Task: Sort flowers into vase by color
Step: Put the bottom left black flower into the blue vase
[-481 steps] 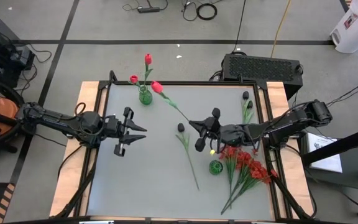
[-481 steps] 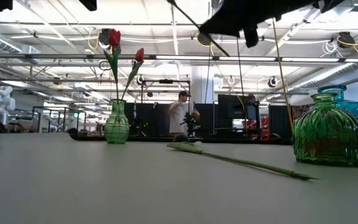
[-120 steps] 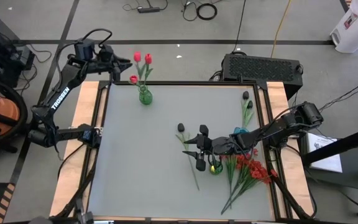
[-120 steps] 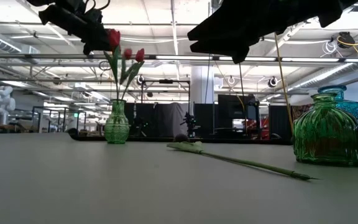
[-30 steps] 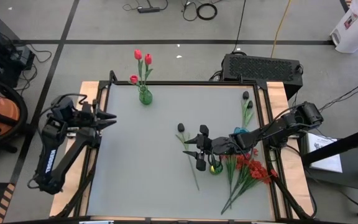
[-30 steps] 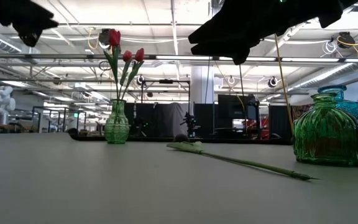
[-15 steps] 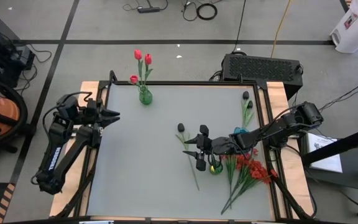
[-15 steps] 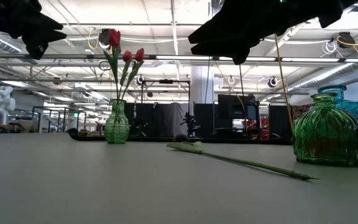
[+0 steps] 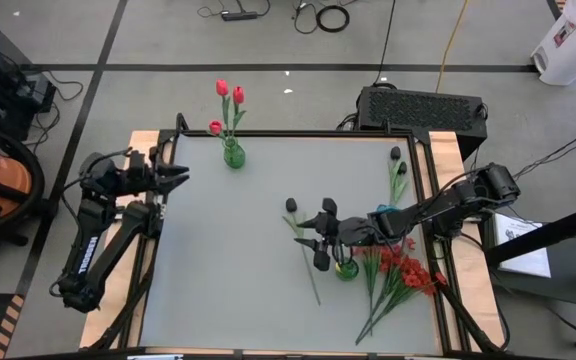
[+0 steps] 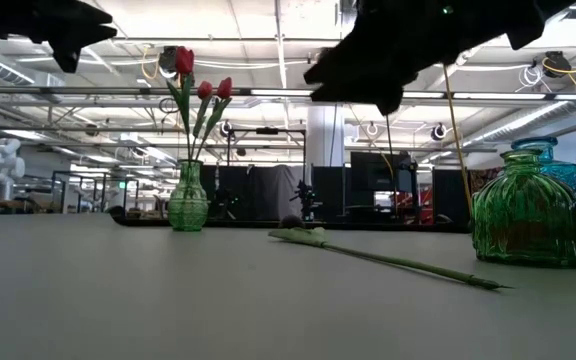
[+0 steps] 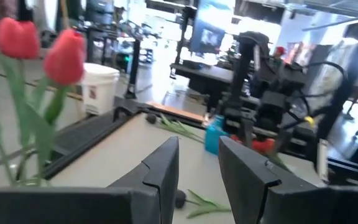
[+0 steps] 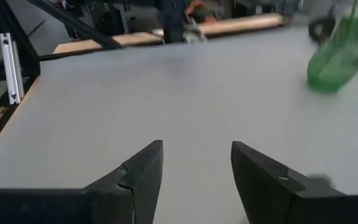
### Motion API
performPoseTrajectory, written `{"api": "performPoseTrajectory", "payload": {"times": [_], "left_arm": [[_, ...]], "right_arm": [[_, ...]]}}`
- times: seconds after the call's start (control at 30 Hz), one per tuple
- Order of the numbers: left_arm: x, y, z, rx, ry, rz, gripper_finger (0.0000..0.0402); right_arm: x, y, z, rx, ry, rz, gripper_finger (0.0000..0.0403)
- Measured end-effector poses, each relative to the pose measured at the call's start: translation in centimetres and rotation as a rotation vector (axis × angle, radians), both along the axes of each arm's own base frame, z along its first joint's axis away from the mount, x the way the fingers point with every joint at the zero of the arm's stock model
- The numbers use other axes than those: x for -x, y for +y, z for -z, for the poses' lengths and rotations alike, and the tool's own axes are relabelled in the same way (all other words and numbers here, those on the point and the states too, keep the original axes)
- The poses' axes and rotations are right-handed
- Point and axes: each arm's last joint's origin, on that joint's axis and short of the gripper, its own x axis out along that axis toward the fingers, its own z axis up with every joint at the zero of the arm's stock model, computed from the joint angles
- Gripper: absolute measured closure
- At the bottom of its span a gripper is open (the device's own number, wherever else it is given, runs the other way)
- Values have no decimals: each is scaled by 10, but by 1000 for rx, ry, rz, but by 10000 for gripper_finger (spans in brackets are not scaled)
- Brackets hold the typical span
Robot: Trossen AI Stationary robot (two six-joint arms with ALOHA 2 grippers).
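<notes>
Three red tulips (image 9: 230, 95) stand in a green vase (image 9: 233, 155) at the table's far left, also seen in the low view (image 10: 188, 200). One black tulip (image 9: 311, 280) lies flat on the table near the middle. My right gripper (image 9: 303, 235) hovers open above its upper stem, touching nothing. Beside it stands a second green vase (image 9: 346, 268). More black tulips (image 9: 398, 170) lie at the far right. A bunch of small red blossoms (image 9: 398, 275) lies at the near right. My left gripper (image 9: 180, 177) is open in the air over the table's left edge.
A blue vase (image 10: 548, 150) stands behind the near green vase (image 10: 528, 215), under my right arm. A black box (image 9: 423, 108) sits behind the table's far right corner. The grey table top (image 9: 228, 260) shows bare between the two arms.
My left gripper has swung a little toward the table's far edge and sunk slightly, turning as it went. Its fingers have stayed open. My right gripper has opened and moved lower. The third red tulip has gone into the vase, and the other flowers have kept still.
</notes>
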Motion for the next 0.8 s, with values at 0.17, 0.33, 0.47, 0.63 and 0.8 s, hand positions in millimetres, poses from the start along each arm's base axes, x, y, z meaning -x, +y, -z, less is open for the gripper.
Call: {"api": "performPoseTrajectory", "payload": {"times": [0.17,0.33,0.47,0.63,0.8], "left_arm": [[0,1,-1,-16,-7,-42,283],[0,1,-5,-53,-24,-45,283],[0,1,-7,-70,-31,-46,283],[0,1,-7,-70,-31,-47,283],[0,1,-7,-69,-30,-49,283]], "right_arm": [[1,-2,5,-145,44,17,220],[-3,-8,1,-253,60,30,220],[-10,-11,-14,-296,164,72,220],[-12,-16,-31,-350,273,164,220],[-11,-22,-34,-436,307,252,220]]}}
